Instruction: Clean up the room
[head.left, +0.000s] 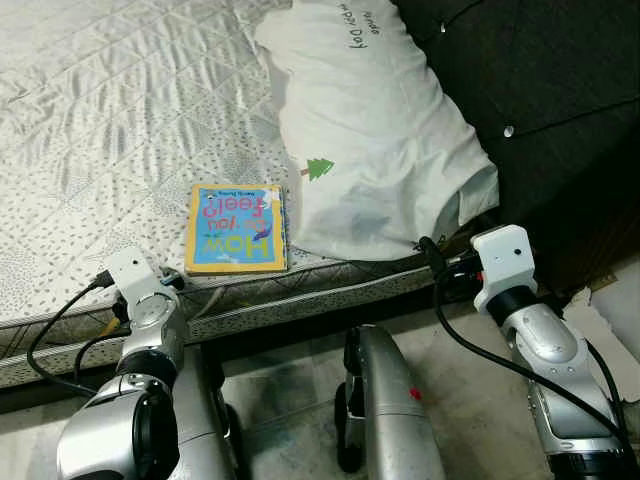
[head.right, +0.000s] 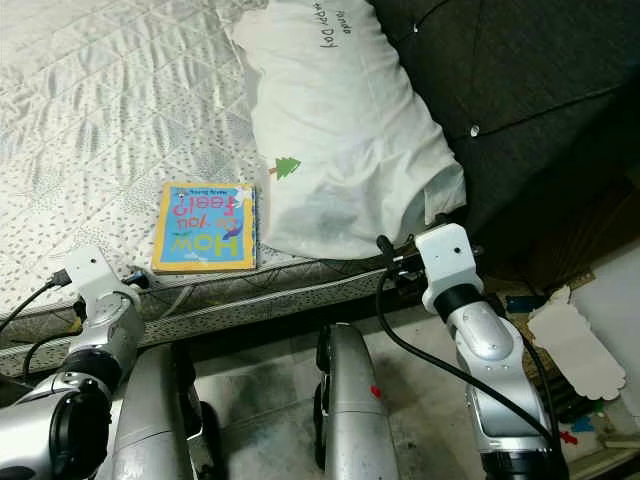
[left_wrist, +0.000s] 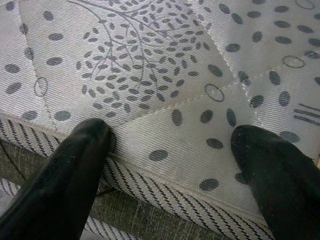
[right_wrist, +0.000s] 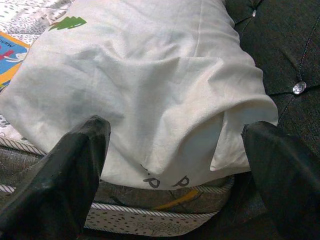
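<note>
Bed (head.left: 120, 120) in front of me, quilted cover. White pillow (head.left: 370, 140) against dark headboard (head.left: 540, 90). Book (head.left: 237, 228) near mattress edge, beside pillow. Right gripper (right_wrist: 170, 165) spread, aimed at pillow; left gripper (left_wrist: 170, 150) spread at edge. Approach step, I judge; next reach forward, clamp pillow corner.

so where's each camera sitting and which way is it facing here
Left and right eye views: on the head, looking down at the bed, book and pillow; both silver arms show.
Left wrist view: along the left gripper, jaws apart, at the patterned mattress edge.
Right wrist view: along the right gripper, jaws apart, at the pillow's end and dark tufted headboard.
Shared: pillow, book corner and headboard appear in both eye views and the right wrist view.
</note>
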